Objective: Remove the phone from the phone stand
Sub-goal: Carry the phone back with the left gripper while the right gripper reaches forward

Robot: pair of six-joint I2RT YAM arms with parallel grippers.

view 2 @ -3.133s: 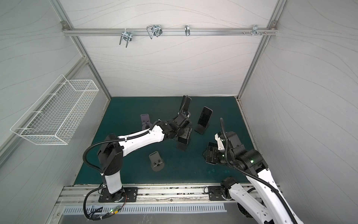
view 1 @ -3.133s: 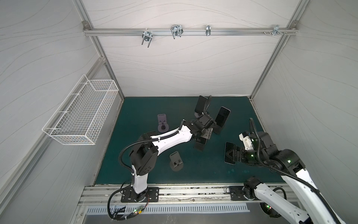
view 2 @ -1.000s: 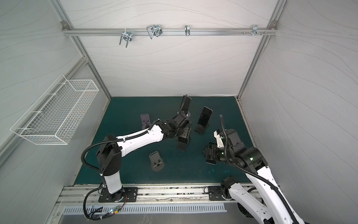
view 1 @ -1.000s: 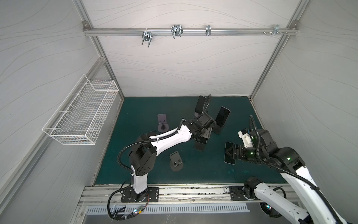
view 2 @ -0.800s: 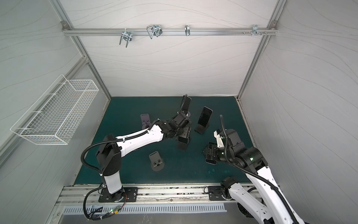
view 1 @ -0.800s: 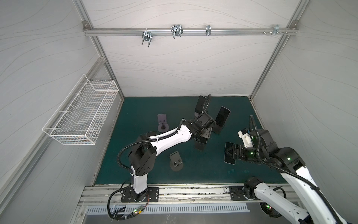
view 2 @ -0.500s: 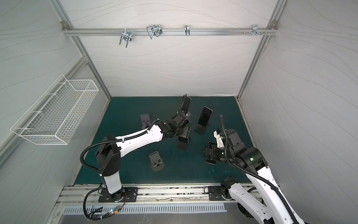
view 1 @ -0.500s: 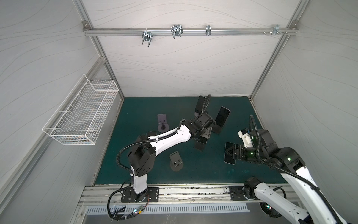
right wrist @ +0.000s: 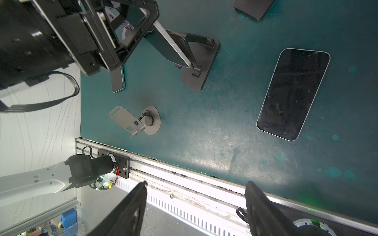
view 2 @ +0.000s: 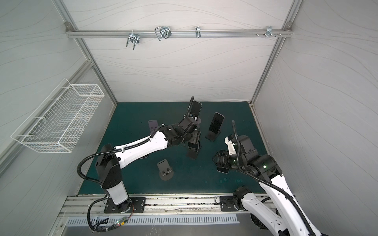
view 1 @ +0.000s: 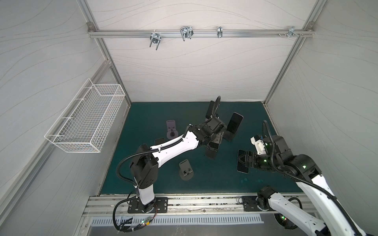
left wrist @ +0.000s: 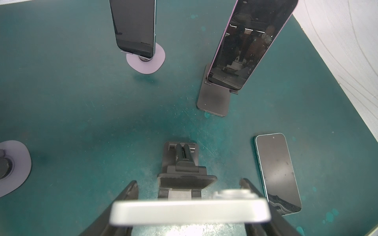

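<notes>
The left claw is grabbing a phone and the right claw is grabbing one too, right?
No. The left gripper does grip a phone, but the right gripper is open and empty: the right wrist view shows its jaws apart, nothing between them.

Five dark-screened rectangular phones point(view 1: 235, 125) point(view 1: 209, 110) point(view 1: 242, 169) point(view 1: 160, 141) point(left wrist: 190, 210), five metal phone stands point(view 1: 171, 130) point(view 1: 185, 170) point(view 1: 228, 137) point(view 1: 210, 154) point(left wrist: 146, 61) (three round-based, two rectangular-based), one white wire basket point(view 1: 81, 122).

Bench point(view 1: 143, 122). Rear centre: back phone point(view 2: 196, 109) and, right of it, second phone point(view 2: 217, 122), both propped up. Before them: middle stand point(view 2: 192, 153), seemingly bearing middle phone point(right wrist: 169, 47). Right: flat phone point(left wrist: 278, 173), lying on bench. Left: left stand point(view 1: 171, 130). Front: front stand point(view 1: 185, 170).
</notes>
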